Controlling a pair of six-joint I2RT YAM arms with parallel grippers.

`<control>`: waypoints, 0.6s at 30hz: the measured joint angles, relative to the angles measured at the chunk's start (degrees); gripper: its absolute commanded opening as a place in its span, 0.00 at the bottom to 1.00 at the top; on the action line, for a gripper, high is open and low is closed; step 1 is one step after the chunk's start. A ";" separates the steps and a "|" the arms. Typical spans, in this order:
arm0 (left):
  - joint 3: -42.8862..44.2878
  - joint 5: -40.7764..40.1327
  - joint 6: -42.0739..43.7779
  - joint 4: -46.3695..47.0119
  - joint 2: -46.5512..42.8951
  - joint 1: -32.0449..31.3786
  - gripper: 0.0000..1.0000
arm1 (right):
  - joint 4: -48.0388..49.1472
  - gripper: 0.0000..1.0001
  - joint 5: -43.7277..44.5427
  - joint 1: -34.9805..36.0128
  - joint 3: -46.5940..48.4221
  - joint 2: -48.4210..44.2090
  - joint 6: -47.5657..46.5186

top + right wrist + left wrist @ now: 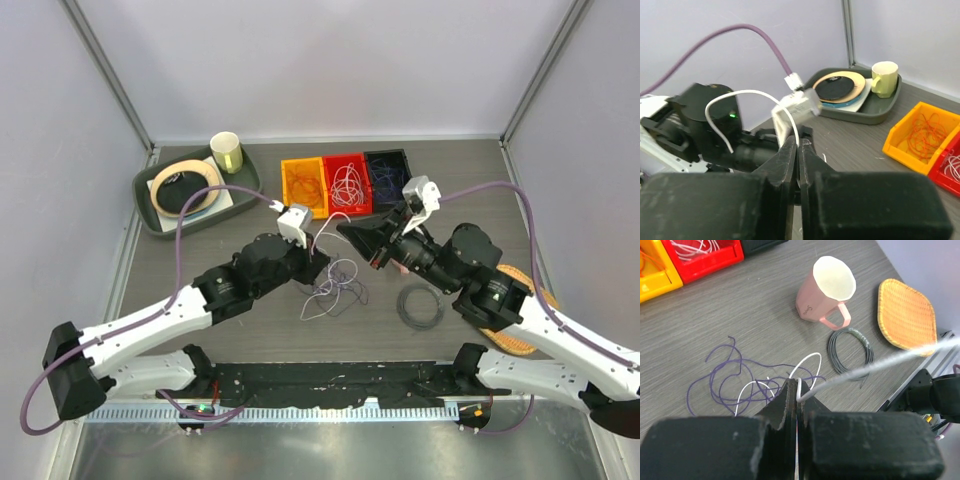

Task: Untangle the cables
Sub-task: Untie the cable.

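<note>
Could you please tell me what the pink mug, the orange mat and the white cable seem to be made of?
The pink mug is probably ceramic, possibly plastic: matte faceted walls, cream inside.
The orange mat looks like woven fibre or a plastic imitation: a fine ribbed weave shows.
The white cable seems to be thin wire in smooth, plastic-looking insulation: it holds springy loops.

Purple and white cables point(810, 355); pink mug point(821, 296)

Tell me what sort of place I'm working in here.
Probably a robotics lab test cell, not a home: plain panel walls box in the table, the left arm and right arm are bolted at its near edge, and an orange bin and red bin hold sorted cables.
</note>
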 measured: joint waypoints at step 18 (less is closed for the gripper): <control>4.22 -13.92 -4.74 -3.17 -17.53 0.00 0.00 | -4.50 0.91 14.62 -0.02 -16.70 -1.11 3.76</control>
